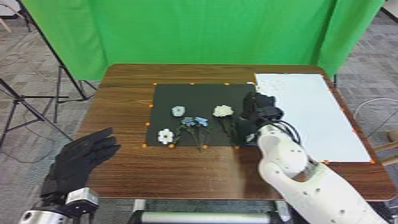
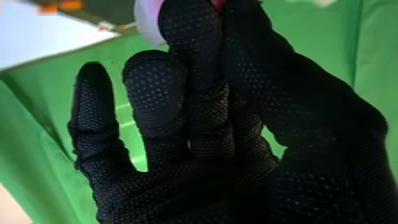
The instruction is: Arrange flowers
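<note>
Right hand [image 1: 263, 107] pinches a pink flower [image 2: 149, 22]; left hand [image 1: 75, 162] has its fingers loosely extended.

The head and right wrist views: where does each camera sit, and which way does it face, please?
Head view: on the head, facing forward-down over the table; left robot hand and right robot hand show.
Right wrist view: on the wrist, facing past the right robot hand's fingers toward the green curtain.
Both: right robot hand, green curtain, white sheet.
</note>
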